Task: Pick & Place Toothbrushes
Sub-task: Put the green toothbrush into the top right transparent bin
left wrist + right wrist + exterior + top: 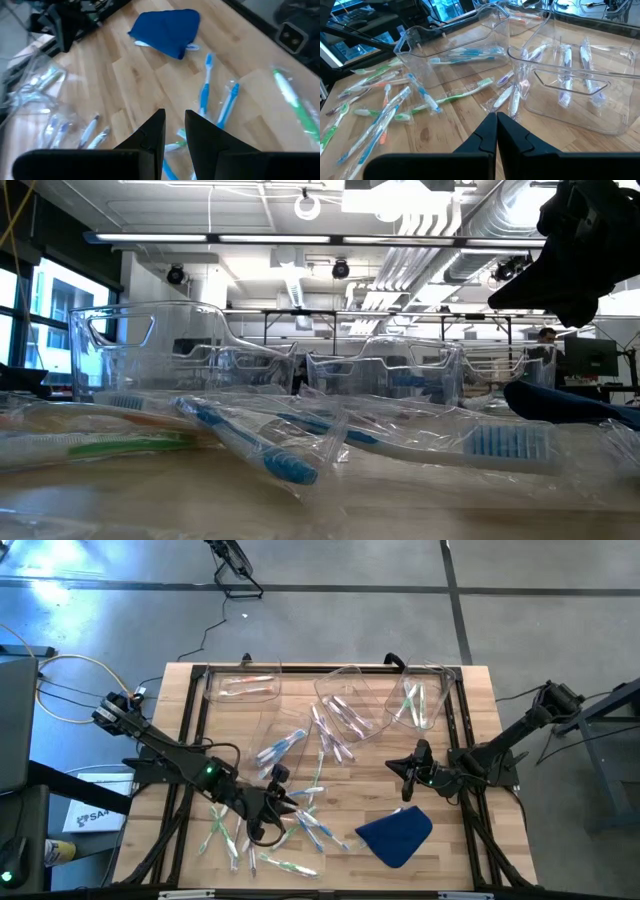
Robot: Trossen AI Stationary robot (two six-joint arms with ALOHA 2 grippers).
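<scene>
Because I have to sort them, the wooden table (pixel 470 710) holds clear bins (pixel 352 705) at its far side, and some toothbrushes (pixel 300 825) already lie in them by colour. Most brushes are spread loose on the near part, beside a blue cloth (pixel 395 833). My left gripper (pixel 283 802) hangs well above that pile, fingers a little apart, holding nothing I can see. My right gripper (pixel 408 772) waits near the cloth, pressed together and empty.

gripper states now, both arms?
Left tool: slightly open, nothing visibly held, over the scattered toothbrushes.
Right tool: shut, empty, near the clear bins.
</scene>
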